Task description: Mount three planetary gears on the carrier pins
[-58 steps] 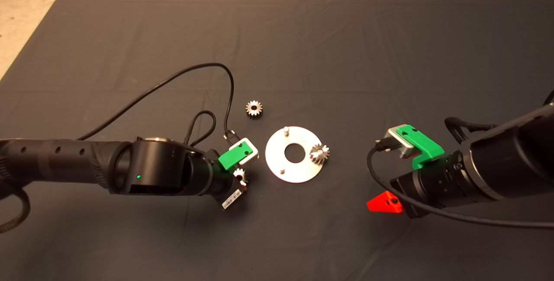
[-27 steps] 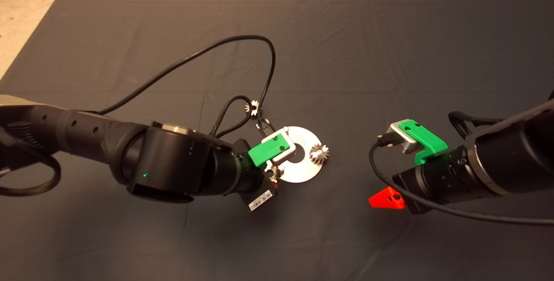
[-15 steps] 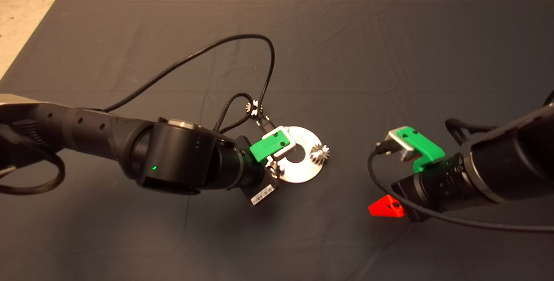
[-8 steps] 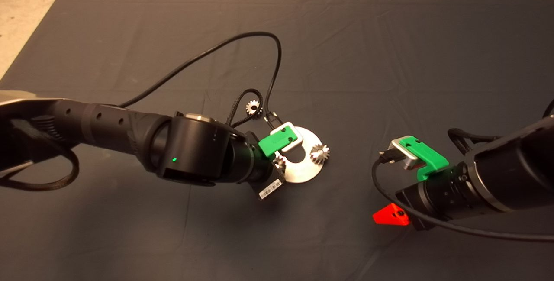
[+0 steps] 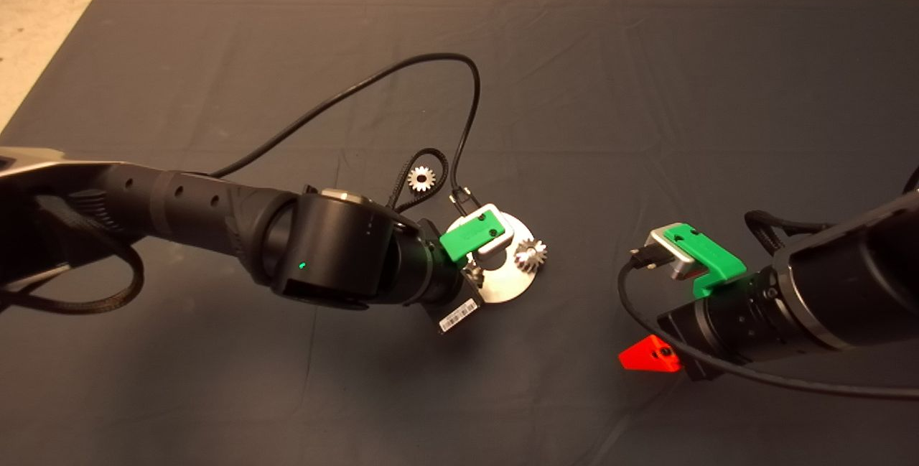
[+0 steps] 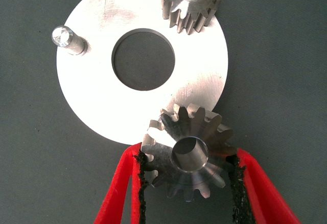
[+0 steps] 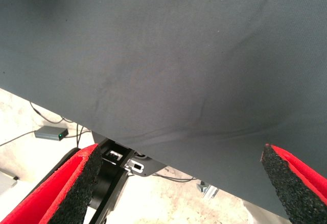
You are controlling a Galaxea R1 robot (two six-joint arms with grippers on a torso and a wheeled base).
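Note:
The shiny round disc (image 6: 97, 96) lies mid-mat, also seen from above as the disc (image 5: 508, 281). One planetary gear (image 6: 191, 2) sits on a carrier pin, the same seated gear (image 5: 530, 254) at the disc's right side. A bare carrier pin (image 6: 66, 38) stands up from the disc. My left gripper (image 6: 189, 170) is shut on a second gear (image 6: 186, 157), held flat over the disc's near-left rim; whatever pin is under it is hidden. A third gear (image 5: 421, 179) lies loose on the mat beyond the disc. My right gripper (image 7: 181, 183) hangs open and empty to the right.
The left arm's black cable (image 5: 402, 82) loops over the mat behind the disc, close to the loose gear. The right arm's red finger (image 5: 648, 355) hovers low at the right. Beyond the mat's edge the right wrist view shows floor and cables (image 7: 48, 127).
My left arm has carried its gear rightward from the mat left of the disc to above the disc's near-left rim. The right arm drifted slightly back toward the lower right.

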